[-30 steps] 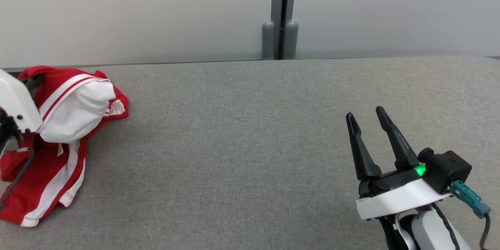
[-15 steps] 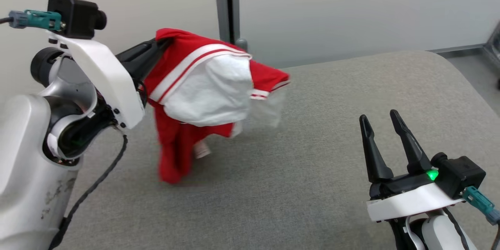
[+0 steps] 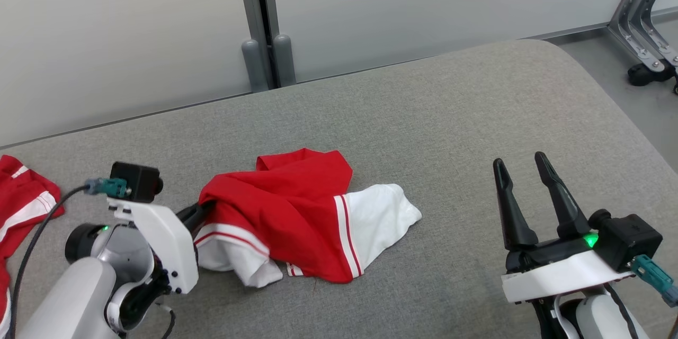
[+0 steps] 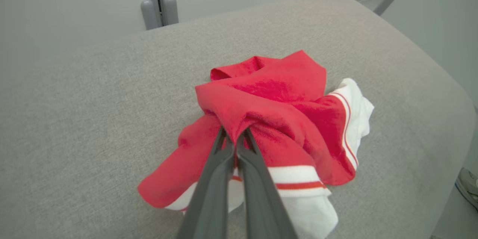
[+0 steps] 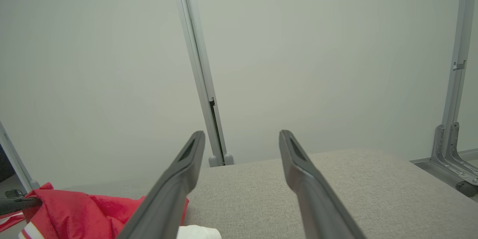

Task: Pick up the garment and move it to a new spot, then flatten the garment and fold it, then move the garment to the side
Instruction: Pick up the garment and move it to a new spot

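The left gripper is closed to a narrow slit on a raised red fold of the red-and-white garment. The pinch sits at the heap's 9 o'clock edge in the head view, where the left gripper reaches in low. Half a second ago this garment hung in the air from the same grip, with only its lower end brushing the cloth surface. Now it lies slumped on the grey padded table as a heap near the middle, red on top and a white panel spilling out toward 3 o'clock. The head camera has swung as well, so part of the apparent shift is the view's own.

I judge the carry to a new spot all but finished. Letting go comes next, then spreading the garment flat. The right gripper hovers idle with its fingers spread wide, well apart from the heap at about its 3 o'clock.

The left fingertips are buried in the fold, so how much cloth they pinch cannot be told. The crumpling hides whether this is a shirt or shorts, and where its hems lie. A second red-and-white cloth is cut off at the head view's 9 o'clock edge.
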`<state>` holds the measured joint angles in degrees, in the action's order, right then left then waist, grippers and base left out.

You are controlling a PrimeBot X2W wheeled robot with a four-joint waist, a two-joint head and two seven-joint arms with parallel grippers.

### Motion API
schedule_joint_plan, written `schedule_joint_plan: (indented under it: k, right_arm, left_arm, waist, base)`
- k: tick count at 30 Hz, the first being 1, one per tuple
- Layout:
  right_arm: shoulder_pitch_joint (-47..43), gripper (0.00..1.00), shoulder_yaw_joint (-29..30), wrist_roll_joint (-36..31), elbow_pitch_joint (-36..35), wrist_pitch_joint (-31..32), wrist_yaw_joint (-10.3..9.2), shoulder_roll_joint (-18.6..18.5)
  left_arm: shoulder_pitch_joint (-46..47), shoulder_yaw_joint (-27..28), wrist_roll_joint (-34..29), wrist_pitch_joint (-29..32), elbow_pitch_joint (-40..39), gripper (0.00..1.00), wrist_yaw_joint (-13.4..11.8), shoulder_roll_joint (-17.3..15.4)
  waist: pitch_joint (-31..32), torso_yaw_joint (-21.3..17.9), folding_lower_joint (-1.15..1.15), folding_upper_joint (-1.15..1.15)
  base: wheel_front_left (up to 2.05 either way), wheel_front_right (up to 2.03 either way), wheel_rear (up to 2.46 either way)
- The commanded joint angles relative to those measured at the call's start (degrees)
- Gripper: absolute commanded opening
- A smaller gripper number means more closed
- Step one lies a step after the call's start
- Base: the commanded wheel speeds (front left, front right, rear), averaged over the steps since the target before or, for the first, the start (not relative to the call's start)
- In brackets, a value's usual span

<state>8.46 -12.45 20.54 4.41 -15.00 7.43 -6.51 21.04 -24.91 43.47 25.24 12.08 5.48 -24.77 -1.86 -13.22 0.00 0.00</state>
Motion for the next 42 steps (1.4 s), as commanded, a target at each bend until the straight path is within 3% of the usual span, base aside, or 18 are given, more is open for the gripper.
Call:
schedule_joint_plan:
  k: [1, 2, 3, 9, 14, 23, 33, 42]
  right_arm:
    - [-0.46, 1.0, -0.22, -0.37, 0.36, -0.27, 0.11, -0.37]
    - [-0.4, 1.0, -0.48, -0.34, 0.56, -0.26, 0.12, -0.46]
    - [-0.32, 1.0, -0.76, -0.31, 0.79, -0.26, 0.11, -0.52]
    - [-0.69, 1.0, -1.76, -0.08, 1.82, -0.27, 0.11, -0.92]
    - [-1.58, 1.0, -1.23, 0.38, 2.46, -0.27, 0.11, -1.42]
    - [-4.11, 1.0, 1.69, -0.37, 1.13, -0.26, 0.11, -1.11]
    - [-7.86, 1.0, 3.96, -2.46, 2.56, -0.26, 0.11, -0.38]
    - [-6.97, 1.0, 3.02, -2.42, 2.92, -0.26, 0.11, -0.58]
  left_arm:
    - [-1.27, 0.6, 0.12, -2.6, 3.56, 0.0, 0.07, 0.42]
    - [-1.64, 0.63, -0.19, -4.13, 5.74, 0.28, 0.38, 0.34]
    - [-1.97, 0.71, 0.02, -5.58, 7.91, 1.0, 0.5, 0.82]
    - [-2.37, 0.22, 0.32, -13.58, 13.5, 1.0, 1.51, 2.71]
    - [-2.27, 1.26, -1.7, -23.99, 12.02, 1.0, 1.39, 2.18]
    - [-10.47, 8.73, -3.81, -36.85, 0.91, 1.0, -8.55, 0.9]
    - [-23.54, 12.21, -8.58, -40.47, -3.53, 1.0, -13.19, 5.67]
    - [-26.32, 15.34, -16.26, -40.5, -5.07, 1.0, -12.18, 11.67]
  waist:
    - [-0.13, 0.28, 0.0, 0.0]
    - [-0.05, 0.45, 0.0, 0.0]
    - [0.03, 0.66, 0.0, 0.0]
    - [0.91, 2.59, 0.0, 0.0]
    - [2.55, 5.6, 0.0, 0.0]
    - [3.77, 8.55, 0.0, 0.0]
    - [3.82, 9.95, 0.0, 0.0]
    - [3.97, 10.6, 0.0, 0.0]
  base:
    - [0.0, 0.0, 0.0]
    - [0.0, 0.0, 0.0]
    - [0.0, 0.0, 0.0]
    - [0.0, 0.0, 0.0]
    - [0.0, 0.0, 0.0]
    - [0.0, 0.0, 0.0]
    - [0.0, 0.0, 0.0]
    - [0.0, 0.0, 0.0]
